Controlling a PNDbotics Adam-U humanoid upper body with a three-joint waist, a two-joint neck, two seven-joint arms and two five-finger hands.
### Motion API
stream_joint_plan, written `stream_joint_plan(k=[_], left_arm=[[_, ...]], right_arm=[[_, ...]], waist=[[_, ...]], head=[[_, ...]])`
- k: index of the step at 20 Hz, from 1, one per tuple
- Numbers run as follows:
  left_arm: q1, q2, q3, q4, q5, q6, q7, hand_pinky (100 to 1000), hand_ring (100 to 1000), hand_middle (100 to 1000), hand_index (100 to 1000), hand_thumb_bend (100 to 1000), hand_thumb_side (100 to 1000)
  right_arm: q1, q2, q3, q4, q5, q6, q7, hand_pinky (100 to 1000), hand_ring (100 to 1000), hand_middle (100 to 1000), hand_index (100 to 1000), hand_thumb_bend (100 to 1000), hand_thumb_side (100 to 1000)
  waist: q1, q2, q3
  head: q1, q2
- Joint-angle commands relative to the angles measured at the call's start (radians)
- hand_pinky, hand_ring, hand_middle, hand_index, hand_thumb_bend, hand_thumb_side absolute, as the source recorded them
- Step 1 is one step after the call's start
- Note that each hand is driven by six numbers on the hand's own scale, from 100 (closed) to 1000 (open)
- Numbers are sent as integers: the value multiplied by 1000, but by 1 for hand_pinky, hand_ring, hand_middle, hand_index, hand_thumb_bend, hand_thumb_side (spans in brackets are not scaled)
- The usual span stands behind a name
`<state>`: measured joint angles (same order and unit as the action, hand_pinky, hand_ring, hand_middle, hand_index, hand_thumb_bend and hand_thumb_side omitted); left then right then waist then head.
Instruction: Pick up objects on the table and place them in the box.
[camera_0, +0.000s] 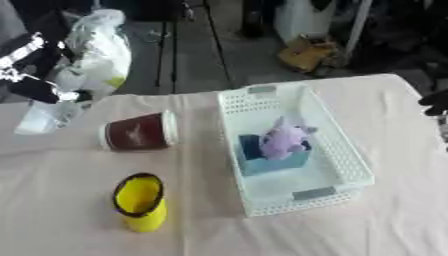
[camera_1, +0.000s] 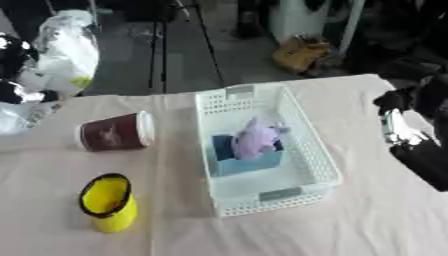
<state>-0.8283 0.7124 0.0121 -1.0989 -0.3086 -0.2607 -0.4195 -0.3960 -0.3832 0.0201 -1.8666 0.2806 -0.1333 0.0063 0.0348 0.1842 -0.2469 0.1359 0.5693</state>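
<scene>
Looks like a lab or workshop test bay, not a home. Table (camera_0: 52, 210) under a plain pale cloth, bare dark floor (camera_0: 188, 55) beyond it, thin stand legs (camera_1: 159, 45), a white plastic bag (camera_0: 101, 45) held up in the left hand, and a tan bag (camera_0: 306, 52) dumped on the floor.

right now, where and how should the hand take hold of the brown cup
Grip the brown cup around its middle, coming down from above with fingers on the near and far sides. It lies on its side, white rim pointing right toward the white basket, so the round wall faces up. The right hand hovers past the basket; its black fingers show at the right edge. The yellow cup stands nearer, clear of that approach.
</scene>
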Motion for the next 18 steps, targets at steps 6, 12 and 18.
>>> stream_joint_plan(k=[6,12,18], left_arm=[[-91,-119,-55,-7,-84,-42,-51,100,135,100,160,296,100],[-128,-189,-81,-20,-254,-117,15,100,144,100,165,365,100],[-150,-236,-102,-42,-417,-216,173,103,151,100,167,394,100]], right_arm=[[-35,-6,9,-17,-6,-5,13,571,632,785,902,100,570],[-48,-2,19,-19,-12,-8,24,571,631,784,902,100,574],[-56,1,27,-22,-17,-11,33,571,631,784,902,100,574]], waist=[[-2,0,-40],[5,9,-74],[15,11,-102]], head=[[16,-11],[37,-22],[48,-31]])
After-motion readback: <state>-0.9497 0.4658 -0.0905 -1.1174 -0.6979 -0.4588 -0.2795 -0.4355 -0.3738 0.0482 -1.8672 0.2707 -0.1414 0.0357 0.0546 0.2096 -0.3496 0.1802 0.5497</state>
